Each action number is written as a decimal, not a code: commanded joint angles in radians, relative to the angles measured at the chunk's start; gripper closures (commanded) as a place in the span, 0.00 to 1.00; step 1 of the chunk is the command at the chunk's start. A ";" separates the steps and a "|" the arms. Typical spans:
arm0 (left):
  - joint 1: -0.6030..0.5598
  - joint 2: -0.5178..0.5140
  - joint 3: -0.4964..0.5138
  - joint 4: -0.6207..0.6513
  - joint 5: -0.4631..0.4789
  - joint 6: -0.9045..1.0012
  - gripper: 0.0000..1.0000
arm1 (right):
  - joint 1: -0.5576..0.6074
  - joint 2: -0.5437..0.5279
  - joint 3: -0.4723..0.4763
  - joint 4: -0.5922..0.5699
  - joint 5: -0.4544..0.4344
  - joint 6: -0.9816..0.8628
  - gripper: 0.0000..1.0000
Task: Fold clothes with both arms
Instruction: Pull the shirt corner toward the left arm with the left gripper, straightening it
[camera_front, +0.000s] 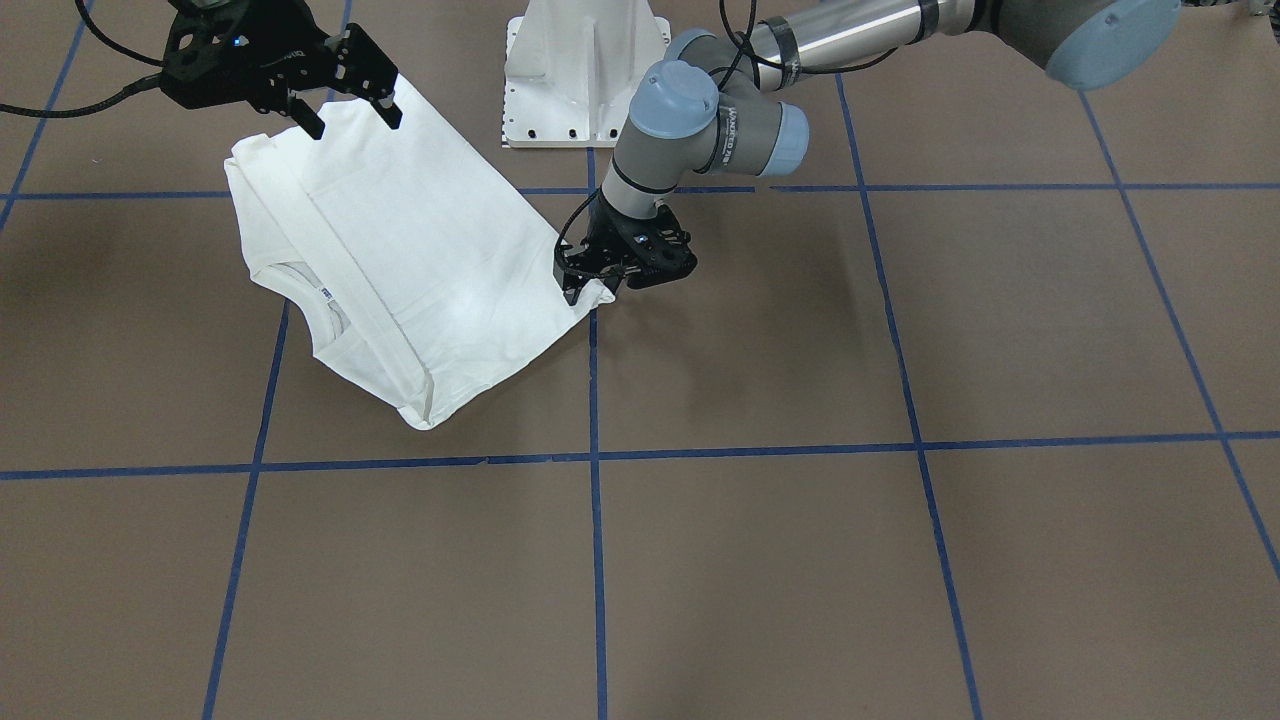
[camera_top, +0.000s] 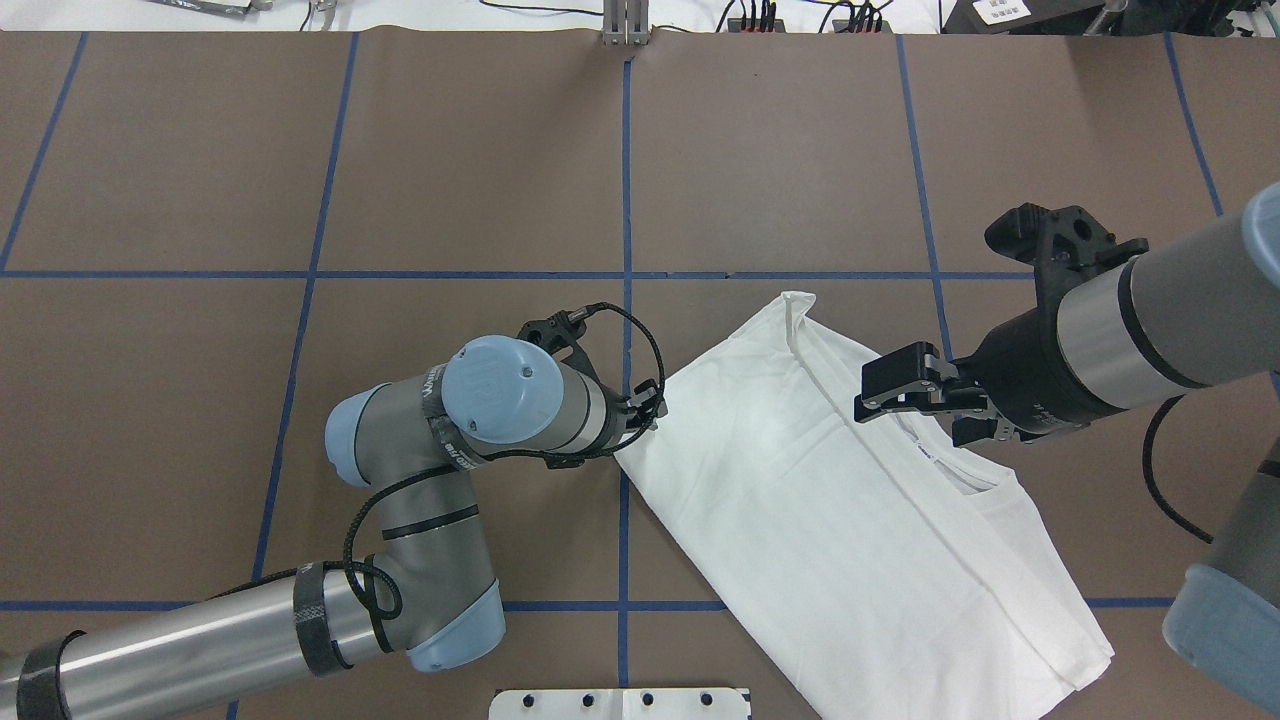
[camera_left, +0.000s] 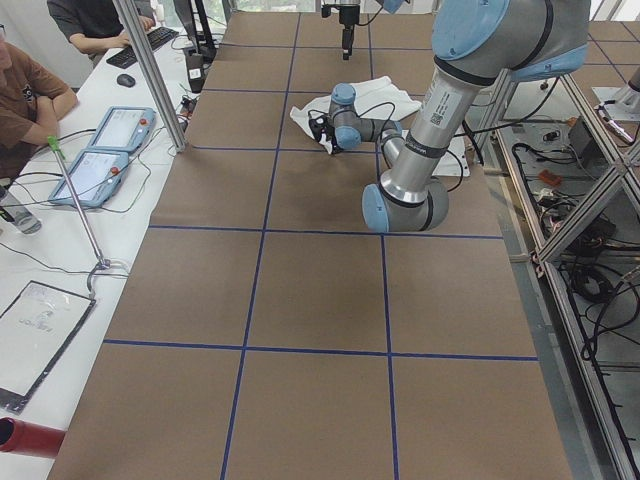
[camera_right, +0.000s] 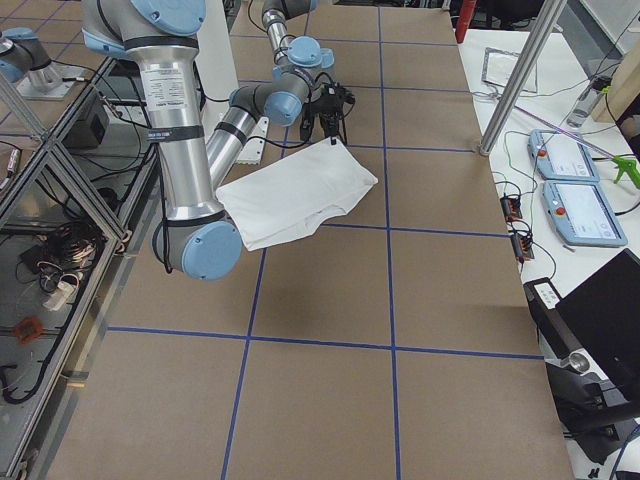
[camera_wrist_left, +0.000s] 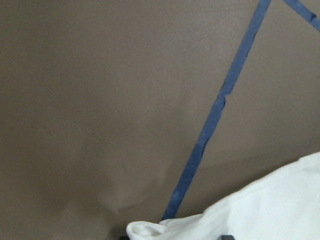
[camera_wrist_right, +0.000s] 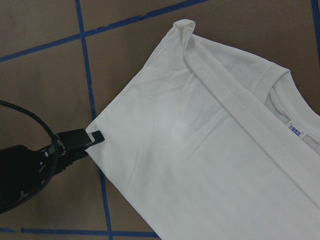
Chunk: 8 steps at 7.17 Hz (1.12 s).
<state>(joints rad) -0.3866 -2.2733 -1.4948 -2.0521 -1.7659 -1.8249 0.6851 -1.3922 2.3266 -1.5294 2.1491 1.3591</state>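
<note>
Right now the T-shirt (camera_top: 850, 520) lies flat on the table (camera_top: 450, 150), spreading from centre toward four o'clock in the overhead view, with its sides already turned in. I judge it light, limp cotton that will sag and slide on the brown surface. I would take it by corners and hems, never mid-panel. My left gripper (camera_front: 598, 288) is closing on the shirt's nine o'clock corner. My right gripper (camera_top: 925, 403) hangs with jaws wide above the collar (camera_wrist_right: 274, 92) side, at the shirt's two o'clock, holding nothing. The white pedestal (camera_top: 620, 703) sits at six o'clock near the lower hem, and the left arm's cable (camera_top: 655, 350) loops close to the cloth.
</note>
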 joint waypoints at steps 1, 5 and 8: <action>0.000 -0.002 0.001 -0.002 0.000 0.001 0.85 | 0.005 -0.002 -0.001 0.000 0.001 0.000 0.00; -0.062 -0.002 -0.001 0.015 -0.007 -0.005 1.00 | 0.007 -0.001 -0.007 0.000 -0.005 0.000 0.00; -0.187 0.005 0.008 0.082 -0.007 0.085 1.00 | 0.010 0.002 -0.016 0.000 -0.011 0.000 0.00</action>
<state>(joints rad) -0.5248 -2.2700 -1.4899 -2.0074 -1.7731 -1.7858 0.6939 -1.3913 2.3155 -1.5297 2.1404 1.3591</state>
